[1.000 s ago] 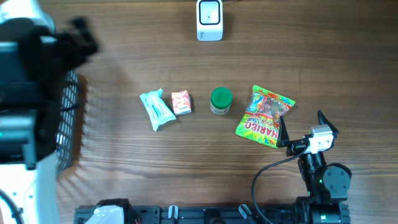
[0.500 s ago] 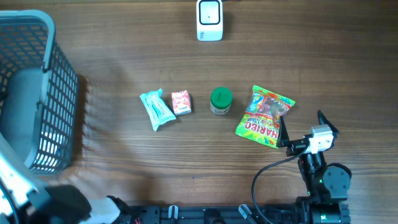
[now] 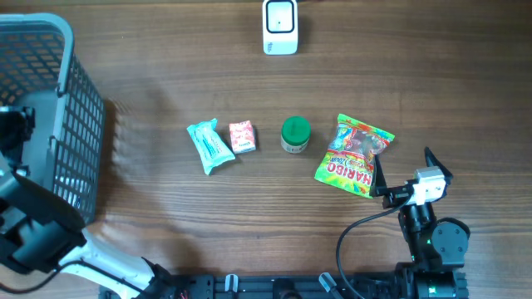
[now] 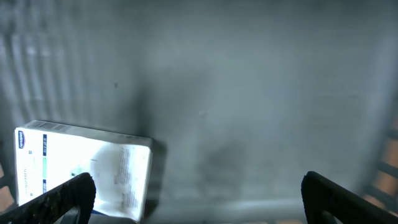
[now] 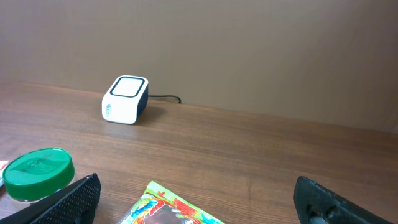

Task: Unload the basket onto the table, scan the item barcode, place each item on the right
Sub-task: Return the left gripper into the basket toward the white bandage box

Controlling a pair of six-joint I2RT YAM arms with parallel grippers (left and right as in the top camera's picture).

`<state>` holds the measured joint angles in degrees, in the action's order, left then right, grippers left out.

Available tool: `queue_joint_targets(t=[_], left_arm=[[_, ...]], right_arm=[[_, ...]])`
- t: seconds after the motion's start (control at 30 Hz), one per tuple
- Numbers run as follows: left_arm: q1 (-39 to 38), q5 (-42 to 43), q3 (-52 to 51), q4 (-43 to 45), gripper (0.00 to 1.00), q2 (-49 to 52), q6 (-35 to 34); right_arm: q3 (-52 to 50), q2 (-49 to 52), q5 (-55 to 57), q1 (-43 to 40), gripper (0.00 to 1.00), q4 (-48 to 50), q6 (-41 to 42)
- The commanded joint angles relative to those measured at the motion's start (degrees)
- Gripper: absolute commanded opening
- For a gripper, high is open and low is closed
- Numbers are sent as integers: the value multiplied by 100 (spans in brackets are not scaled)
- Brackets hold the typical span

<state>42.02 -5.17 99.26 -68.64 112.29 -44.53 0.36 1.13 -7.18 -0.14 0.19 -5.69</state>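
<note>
Wood tabletop (image 3: 208,224), tan wall (image 5: 249,50) behind. Teal packet (image 3: 209,146), pink box (image 3: 242,136), green jar (image 3: 295,134) and Haribo bag (image 3: 353,154) lie in a row, scanner (image 3: 280,26) at the far edge. Left fingers (image 4: 62,196) spread empty over a white box (image 4: 81,165) inside the basket (image 3: 79,149); right fingers (image 5: 71,199) spread too.

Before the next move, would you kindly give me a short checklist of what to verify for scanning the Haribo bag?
1. Right fingers open and empty: ok.
2. Left fingers open and empty, in the basket above a white box, away from the loose items: ok.
3. Haribo bag lies just ahead of the right fingers, apart from the green-lidded jar: ok.
4. Scanner stands unobstructed at the far side: ok.
5. Barcode's place on the bag: cannot tell; only the printed front shows.
</note>
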Motion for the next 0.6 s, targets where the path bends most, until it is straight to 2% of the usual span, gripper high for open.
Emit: queue_joint_targets(t=[0.0,0.57], left_arm=[[22,-505,-2,-133,100,391,-87],[-116,-549,-4,-509,100,1351,-68]], right_arm=[[-7,-20,79,17,100,17,-33],[-7,-20,79,17,100,17,-33]])
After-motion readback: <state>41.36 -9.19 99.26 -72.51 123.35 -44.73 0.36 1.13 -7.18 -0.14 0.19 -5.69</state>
